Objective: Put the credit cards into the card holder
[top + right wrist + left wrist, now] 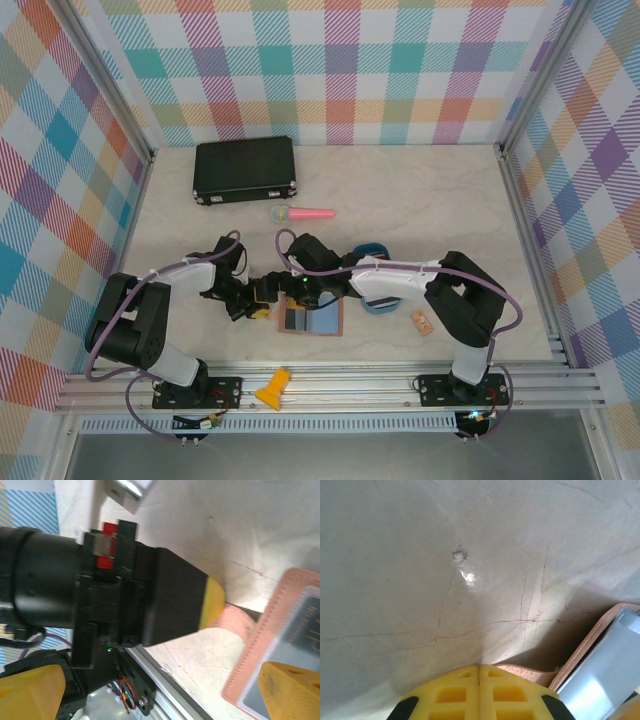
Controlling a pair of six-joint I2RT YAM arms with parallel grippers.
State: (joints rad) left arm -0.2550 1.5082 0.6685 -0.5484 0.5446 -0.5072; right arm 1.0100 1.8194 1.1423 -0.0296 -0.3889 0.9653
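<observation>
Hidden / unclear: in the top view both wrists crowd over the card holder (322, 320). Its upper left corner is covered and the pincer tips there cannot be told apart. The blue tray (372, 249) is mostly under the right forearm, with slivers of rim showing. There is a red patch (107, 545) behind the left wrist; card or arm part, cannot tell.

Views compared: the left wrist view shows the left pincer (479, 669) with its yellow fingers pressed together, no gap, just over a pinkish-brown flap of the holder. The right wrist view shows that pincer side-on, its yellow tip apparently touching the flap. The right pincer (160, 680) is spread wide with nothing gripped. One of its fingers is cut off at lower left; the other is over the holder's inner face. This view also shows the stitched edge and a dark card (302, 625) behind the clear window, print blurred.

Position: the holder lies open, grey-blue side up, near the front of the counter (420, 200), between the arm bases.

Surroundings: the counter is pale and marbled, with thin veins.
- Black case (245, 170) at back left.
- Pink toy (302, 213) in front of the case.
- Small tan piece (421, 321) right of the holder.
- Yellow part (273, 388) on the front rail (350, 385).
- Pastel checked walls (340, 60) on three sides.
</observation>
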